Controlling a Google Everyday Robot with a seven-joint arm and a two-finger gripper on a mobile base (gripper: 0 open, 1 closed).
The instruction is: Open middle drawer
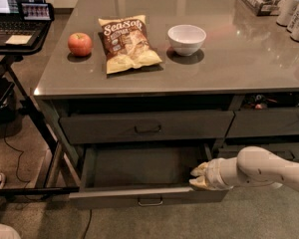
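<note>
The middle drawer is pulled out below the counter, and its dark inside shows nothing in it. Its small loop handle sits at the centre of the front. My gripper, cream-coloured on a white arm that comes in from the right, is at the drawer's right side, just above the front right corner. It holds nothing I can see and is away from the handle. The drawer above is closed, with a dark loop handle.
On the grey countertop lie a red apple, a chip bag and a white bowl. Cans stand at the back right. A laptop stand is on the left. More drawers are on the right.
</note>
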